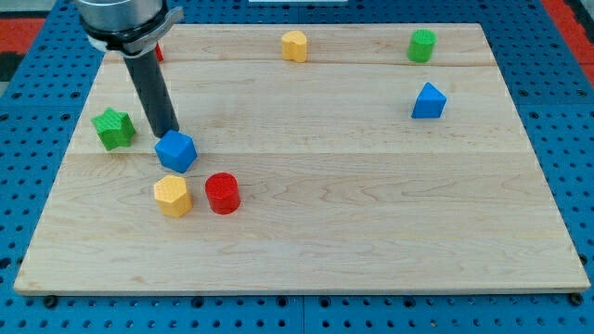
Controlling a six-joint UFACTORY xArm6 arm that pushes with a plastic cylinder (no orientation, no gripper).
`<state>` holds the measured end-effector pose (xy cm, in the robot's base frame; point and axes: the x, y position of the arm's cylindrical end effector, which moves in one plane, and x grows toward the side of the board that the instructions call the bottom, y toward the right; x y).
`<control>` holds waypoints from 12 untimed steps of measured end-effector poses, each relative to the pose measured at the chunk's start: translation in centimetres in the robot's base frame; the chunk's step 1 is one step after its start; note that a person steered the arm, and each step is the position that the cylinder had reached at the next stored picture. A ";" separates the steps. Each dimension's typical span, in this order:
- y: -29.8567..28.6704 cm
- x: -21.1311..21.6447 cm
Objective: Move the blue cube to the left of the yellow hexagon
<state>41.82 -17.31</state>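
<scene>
Wooden board (371, 223) across most of the view, on a blue pegboard surface (28, 139). Dark rod (153, 93) slanting down from the arm's housing at far left. No claw on this rig, so nothing to report as open or closed; only my tip (171, 135), set down just behind the blue cube (175, 150), at its far-left edge, touching or very nearly so.

Blue cube at left, mid-depth, directly behind the yellow hexagon (173, 195) and very close to it, not to its left. Red cylinder (223, 193) just right of the yellow hexagon, near the cube's near-right corner. Green star-shaped block (113, 128) left of the cube, near the board's left edge, apart from the tip.

Blue wedge-like block (429, 101) far right, well apart from the rest. Green cylinder (421, 45) at the far right corner. Second yellow block (294, 45) at the far edge, centre. Sliver of a red block (159, 52) at the far left, mostly hidden behind the rod; shape unclear.
</scene>
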 end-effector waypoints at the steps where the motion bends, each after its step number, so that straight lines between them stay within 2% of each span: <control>1: 0.0 0.8; 7: -0.9 4.9; 8: -0.5 1.8; 9: 0.7 -0.4; 10: 5.7 1.8; 12: -0.7 3.3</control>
<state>45.12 -18.00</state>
